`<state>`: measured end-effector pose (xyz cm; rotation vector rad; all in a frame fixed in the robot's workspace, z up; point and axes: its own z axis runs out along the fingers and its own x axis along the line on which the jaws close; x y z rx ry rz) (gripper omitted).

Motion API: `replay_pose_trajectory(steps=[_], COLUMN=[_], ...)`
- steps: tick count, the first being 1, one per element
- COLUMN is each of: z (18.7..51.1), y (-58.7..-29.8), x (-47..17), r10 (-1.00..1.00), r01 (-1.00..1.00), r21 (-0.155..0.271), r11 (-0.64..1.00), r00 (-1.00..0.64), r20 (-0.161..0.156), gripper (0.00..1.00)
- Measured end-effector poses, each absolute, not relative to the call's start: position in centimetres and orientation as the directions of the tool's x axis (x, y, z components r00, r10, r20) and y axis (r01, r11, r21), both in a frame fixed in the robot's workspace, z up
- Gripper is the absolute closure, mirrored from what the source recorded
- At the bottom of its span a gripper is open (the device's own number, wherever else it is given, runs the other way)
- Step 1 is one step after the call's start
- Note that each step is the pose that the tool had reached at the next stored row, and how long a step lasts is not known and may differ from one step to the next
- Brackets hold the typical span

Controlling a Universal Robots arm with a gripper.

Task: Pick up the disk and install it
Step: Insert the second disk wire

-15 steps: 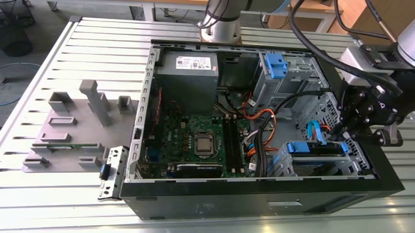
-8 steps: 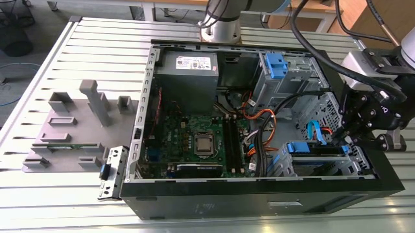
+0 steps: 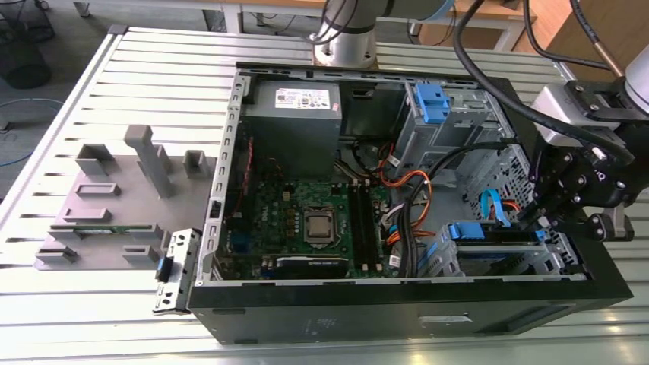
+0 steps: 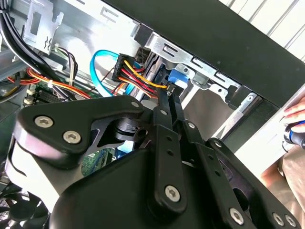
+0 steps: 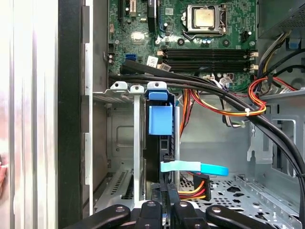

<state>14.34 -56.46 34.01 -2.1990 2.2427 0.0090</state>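
Note:
The disk (image 5: 161,143) stands on edge in the drive cage at the case's corner, its blue plastic rail tab (image 5: 159,119) at the far end; in the exterior view its blue rail (image 3: 472,230) shows in the cage at the lower right. My gripper (image 5: 166,206) is right over the disk's near end. Its fingers (image 4: 164,107) lie side by side with almost no gap and reach toward the blue tab (image 4: 178,76). Whether the tips touch the disk is hidden.
The open computer case (image 3: 406,304) holds a motherboard (image 3: 304,220), a grey power-supply box (image 3: 294,114) and coloured cables (image 5: 224,107). A blue flat cable (image 5: 193,167) crosses beside the disk. A grey fixture (image 3: 112,205) lies at the exterior view's left. A person's hand (image 4: 295,119) is just outside the case.

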Motion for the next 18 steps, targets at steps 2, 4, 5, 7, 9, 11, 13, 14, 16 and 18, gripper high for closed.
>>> replay_pose_trajectory(steps=[2, 4, 5, 7, 9, 11, 13, 14, 16, 18], z=[33.98, 33.89, 33.90, 33.89, 33.88, 33.86, 33.87, 33.87, 33.87, 33.81], y=[-56.46, -56.47, -56.47, -56.47, -56.47, -56.47, -56.47, -56.47, -56.46, -56.41], x=[14.34, 14.34, 14.34, 14.34, 14.34, 14.34, 14.34, 14.34, 14.34, 14.34], r10=[-1.000, -1.000, -1.000, -1.000, -1.000, -1.000, -1.000, -1.000, -1.000, -1.000], r01=[-1.000, -1.000, -1.000, -1.000, -1.000, -1.000, -1.000, -1.000, -1.000, -1.000], r21=[0.004, 0.004, 0.004, 0.004, 0.004, 0.004, 0.004, 0.004, 0.004, 0.004], r11=[0.020, 0.020, 0.020, 0.020, 0.020, 0.020, 0.020, 0.020, 0.020, 0.020], r00=[-0.020, -0.020, -0.020, -0.020, -0.020, -0.020, -0.020, -0.020, -0.020, -0.020], r20=[-0.004, -0.004, -0.004, -0.004, -0.004, -0.004, -0.004, -0.004, -0.004, -0.004], gripper=[0.84, 0.84, 0.84, 0.84, 0.84, 0.83, 0.76, 0.76, 0.76, 0.76])
